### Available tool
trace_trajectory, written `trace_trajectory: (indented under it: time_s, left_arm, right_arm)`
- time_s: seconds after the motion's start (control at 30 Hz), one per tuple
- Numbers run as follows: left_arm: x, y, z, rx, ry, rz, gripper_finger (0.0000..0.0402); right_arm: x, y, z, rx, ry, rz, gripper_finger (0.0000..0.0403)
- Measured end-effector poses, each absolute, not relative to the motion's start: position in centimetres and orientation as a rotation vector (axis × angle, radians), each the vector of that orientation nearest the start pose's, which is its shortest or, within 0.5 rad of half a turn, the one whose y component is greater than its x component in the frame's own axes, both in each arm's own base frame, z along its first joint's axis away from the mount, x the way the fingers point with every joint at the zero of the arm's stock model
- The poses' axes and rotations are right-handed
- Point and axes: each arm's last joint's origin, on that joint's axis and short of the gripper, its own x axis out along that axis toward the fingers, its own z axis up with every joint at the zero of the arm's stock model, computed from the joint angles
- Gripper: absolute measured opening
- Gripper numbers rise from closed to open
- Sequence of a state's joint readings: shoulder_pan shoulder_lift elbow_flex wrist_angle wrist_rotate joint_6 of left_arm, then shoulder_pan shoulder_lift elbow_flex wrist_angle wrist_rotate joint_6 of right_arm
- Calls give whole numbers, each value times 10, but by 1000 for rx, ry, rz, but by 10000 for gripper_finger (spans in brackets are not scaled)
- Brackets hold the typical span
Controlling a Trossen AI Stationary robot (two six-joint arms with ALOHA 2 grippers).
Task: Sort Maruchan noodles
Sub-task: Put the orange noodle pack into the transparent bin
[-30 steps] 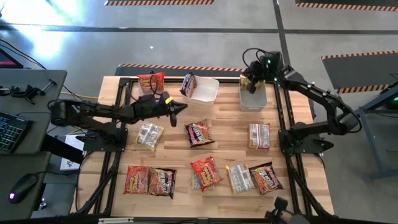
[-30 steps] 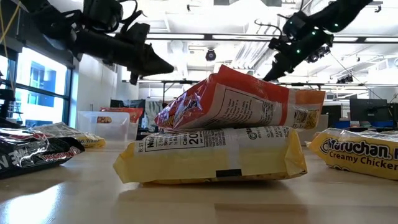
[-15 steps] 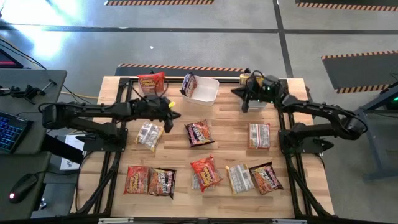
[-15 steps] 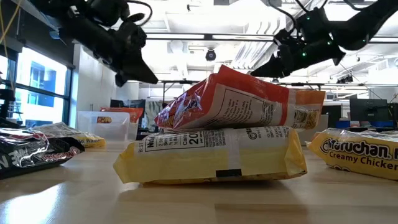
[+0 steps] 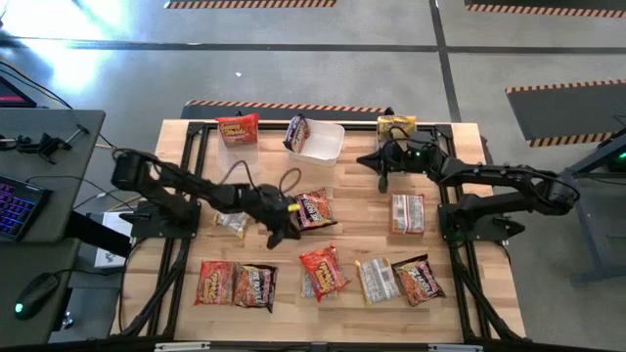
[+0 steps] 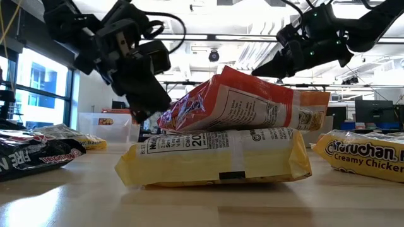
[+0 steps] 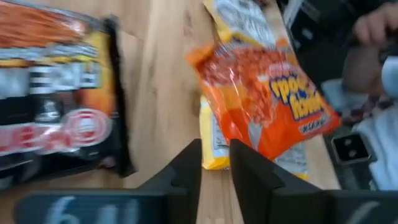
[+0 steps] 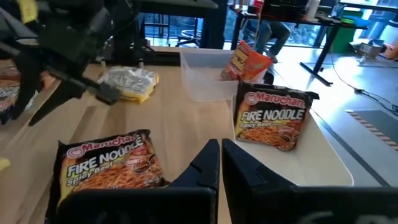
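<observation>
Maruchan noodle packets lie spread over the wooden table. My left gripper (image 5: pixel 277 237) hangs above bare wood near the middle, slanting down toward the near edge, its fingers (image 7: pixel 216 163) a narrow gap apart and empty. Beside it lie a dark packet (image 5: pixel 313 208) and a pale yellow packet (image 5: pixel 233 223). Ahead of it an orange packet (image 7: pixel 267 99) rests on a yellow one (image 7: pixel 212 140). My right gripper (image 5: pixel 377 162) is shut and empty, pointing level toward the table's left, in front of the far right tub. In its wrist view a Fire Noodle packet (image 8: pixel 109 165) lies flat below it.
Along the far edge, a red packet (image 5: pixel 238 127) sits at the left, a dark packet (image 5: pixel 296 132) leans in the white tub (image 5: pixel 326 145), and a yellow packet (image 5: pixel 396 124) lies at the right. Several more packets line the near edge (image 5: pixel 254 286). A person sits beyond the table (image 8: pixel 273 28).
My left gripper has swung from the far left tubs toward the table's middle and near edge, sinking and tipping downward. My right gripper has left the far right tub, gone down and toward the table's left, and levelled out from pointing down.
</observation>
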State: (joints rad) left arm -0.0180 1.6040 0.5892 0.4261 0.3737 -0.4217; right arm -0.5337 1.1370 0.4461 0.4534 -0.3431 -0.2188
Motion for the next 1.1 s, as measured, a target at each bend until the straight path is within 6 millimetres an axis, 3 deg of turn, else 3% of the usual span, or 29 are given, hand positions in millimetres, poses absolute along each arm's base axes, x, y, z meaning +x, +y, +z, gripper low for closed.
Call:
trace_trajectory:
  time_s: [0.2,0.37,0.77,1.1]
  left_arm:
    - [305,-39,127,-355,680,-309,138]
    - [308,-46,126,-334,688,-331,166]
    - [302,-64,121,-169,727,-364,168]
    - [299,-70,130,-188,709,-385,168]
  right_arm:
    - [202,-108,211,-116,235,-166,0]
    - [202,-108,211,-116,235,-166,0]
    - [202,-108,211,-115,235,-166,0]
    - [202,-108,211,-115,235,-165,0]
